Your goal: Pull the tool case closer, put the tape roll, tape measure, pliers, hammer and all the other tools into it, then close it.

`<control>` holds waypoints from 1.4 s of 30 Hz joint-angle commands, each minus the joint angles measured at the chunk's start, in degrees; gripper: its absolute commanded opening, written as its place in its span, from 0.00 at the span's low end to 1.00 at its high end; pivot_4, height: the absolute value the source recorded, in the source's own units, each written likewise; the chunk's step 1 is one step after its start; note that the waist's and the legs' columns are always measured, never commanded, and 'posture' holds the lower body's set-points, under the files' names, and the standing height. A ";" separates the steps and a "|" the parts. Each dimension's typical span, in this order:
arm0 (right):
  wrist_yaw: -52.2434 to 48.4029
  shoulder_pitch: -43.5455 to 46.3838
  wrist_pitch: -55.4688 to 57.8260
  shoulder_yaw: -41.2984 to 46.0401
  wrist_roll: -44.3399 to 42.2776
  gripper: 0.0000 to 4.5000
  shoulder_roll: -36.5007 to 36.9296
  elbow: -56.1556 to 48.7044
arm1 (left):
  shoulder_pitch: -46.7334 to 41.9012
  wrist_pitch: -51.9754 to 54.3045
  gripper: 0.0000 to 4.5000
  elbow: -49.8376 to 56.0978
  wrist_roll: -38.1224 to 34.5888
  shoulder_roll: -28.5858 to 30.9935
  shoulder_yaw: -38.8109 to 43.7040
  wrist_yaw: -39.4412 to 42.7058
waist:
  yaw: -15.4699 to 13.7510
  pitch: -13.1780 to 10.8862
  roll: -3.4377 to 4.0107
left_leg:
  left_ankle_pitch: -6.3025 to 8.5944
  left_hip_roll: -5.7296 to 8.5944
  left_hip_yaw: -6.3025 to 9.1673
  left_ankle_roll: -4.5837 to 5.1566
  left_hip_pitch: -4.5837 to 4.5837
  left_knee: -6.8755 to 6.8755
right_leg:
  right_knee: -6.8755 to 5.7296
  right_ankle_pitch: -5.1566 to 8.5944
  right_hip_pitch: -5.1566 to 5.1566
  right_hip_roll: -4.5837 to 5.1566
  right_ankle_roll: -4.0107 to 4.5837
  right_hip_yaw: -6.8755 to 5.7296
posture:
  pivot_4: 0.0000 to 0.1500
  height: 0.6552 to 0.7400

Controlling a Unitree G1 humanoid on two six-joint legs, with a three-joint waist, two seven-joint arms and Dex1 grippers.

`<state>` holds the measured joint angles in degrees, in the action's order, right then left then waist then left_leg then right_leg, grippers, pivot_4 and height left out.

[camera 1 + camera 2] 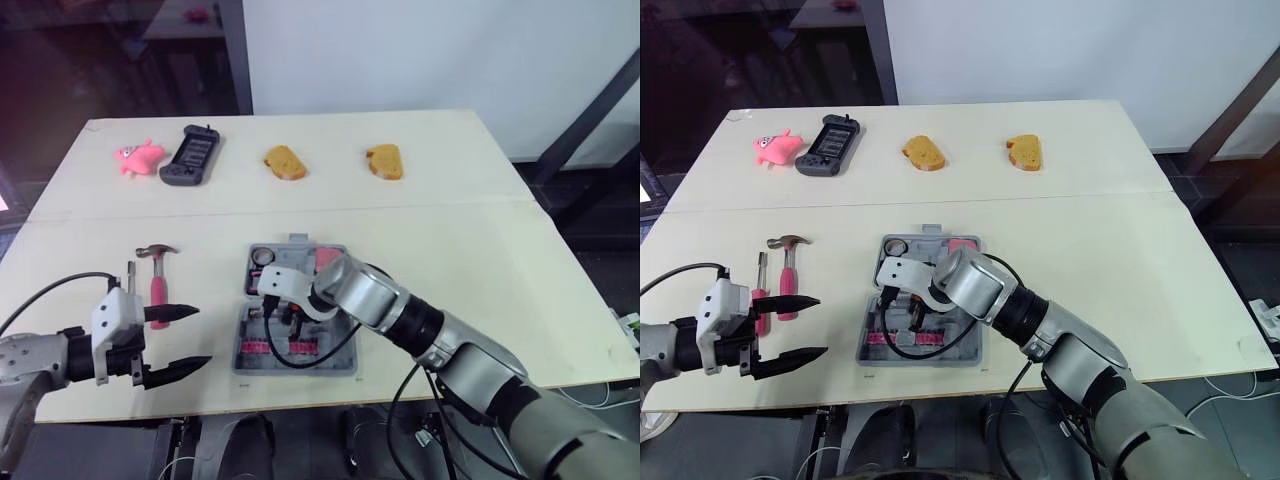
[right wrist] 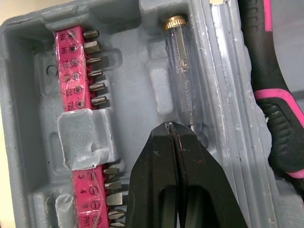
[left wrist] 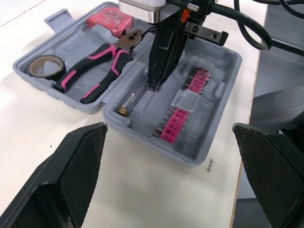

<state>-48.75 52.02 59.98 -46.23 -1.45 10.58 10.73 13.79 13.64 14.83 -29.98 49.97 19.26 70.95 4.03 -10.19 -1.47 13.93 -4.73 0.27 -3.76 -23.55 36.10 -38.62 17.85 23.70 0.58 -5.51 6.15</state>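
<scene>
While the left gripper hovers over the front left part of the table with its two fingers spread wide and nothing between them, the right gripper reaches down into the open tool case. Its fingers are pressed together, their tips right at one end of a clear-handled screwdriver that lies in a groove of the near half; nothing shows between them. A pink strip of bits sits beside that groove in the same half. The far half holds the tape roll, the pliers with pink and black handles, and the pink tape measure.

The case lies flat open near the table's front edge, about midway across. The hammer lies on the table left of the case, close to the left gripper, with a small screwdriver just beside it. Along the far edge lie a pink toy, a black game controller and two bread slices.
</scene>
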 commanded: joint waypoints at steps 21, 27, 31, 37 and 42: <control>-5.77 -42.33 -7.47 51.85 -18.64 0.01 27.13 -44.77 | 6.49 -4.03 1.00 -8.73 1.40 -0.04 13.38 -1.25 | -1.18 0.00 -0.10 | 0.02 0.06 0.01 -0.01 -0.03 -0.08 | 0.57 0.14 -0.29 0.10 0.08 -0.02 | 1.00 1.00; -10.86 -64.16 -22.14 70.99 -20.97 0.58 31.08 -36.94 | 8.30 -11.05 1.00 -23.95 5.60 2.05 20.60 -1.94 | -0.83 -0.02 -0.09 | 0.03 0.02 0.00 0.02 0.18 -0.13 | 0.49 0.16 -0.33 0.00 0.10 0.02 | 1.00 1.00; -11.94 -68.69 -28.15 74.96 -20.66 1.00 32.34 -32.95 | 9.18 -12.53 1.00 -29.26 5.58 3.39 22.73 -0.88 | -0.19 0.04 -0.19 | 0.02 0.03 -0.05 0.00 0.22 0.06 | 0.49 0.11 -0.46 0.04 0.22 0.08 | 1.00 1.00; -11.54 -69.64 -32.62 73.37 -21.04 1.00 32.08 -31.35 | 10.07 -13.69 1.00 -30.96 6.15 4.03 22.06 -0.35 | -0.15 0.05 -0.26 | 0.03 0.02 -0.07 0.00 0.20 -0.06 | 0.54 0.14 -0.43 0.06 0.20 0.08 | 1.00 1.00; -10.18 -70.11 -32.77 72.67 -21.67 1.00 31.83 -31.93 | 10.52 -12.87 1.00 -28.91 5.76 3.35 22.05 -1.03 | -0.16 0.05 -0.26 | 0.03 0.01 -0.07 0.00 0.20 -0.05 | 0.53 0.14 -0.44 0.06 0.21 0.07 | 1.00 1.00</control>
<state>-59.36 -17.87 27.93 25.59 -21.76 42.10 -19.90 23.96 0.79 -15.19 -23.89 52.94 39.91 70.07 3.87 -10.15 -1.73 13.95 -4.71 0.20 -3.77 -23.35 36.05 -38.09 17.99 23.26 0.64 -5.30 6.23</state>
